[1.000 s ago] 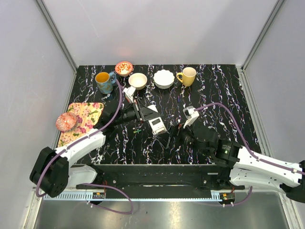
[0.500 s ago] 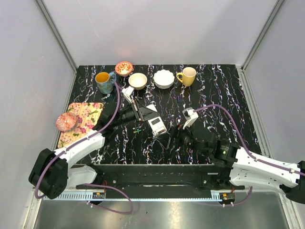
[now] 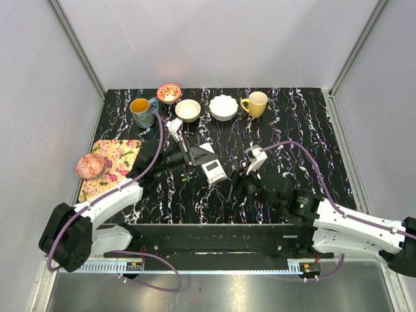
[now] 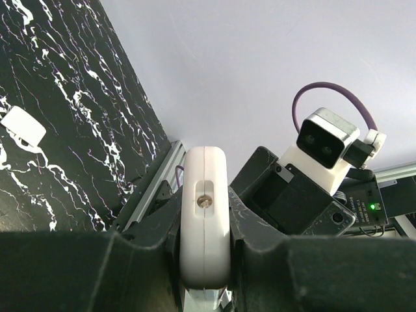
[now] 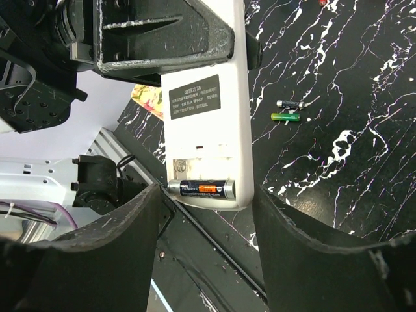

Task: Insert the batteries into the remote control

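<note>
The remote (image 5: 208, 104) was clamped in the left pincer (image 4: 205, 224) above the middle of the surface, with one battery (image 5: 207, 188) in its bay. The right pincer (image 5: 208, 221), half open and empty, straddled that end. I think it should press the battery flat, gently.

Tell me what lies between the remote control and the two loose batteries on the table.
Nothing: the right wrist view shows only bare marbled tabletop between the remote control and the two loose batteries.
</note>
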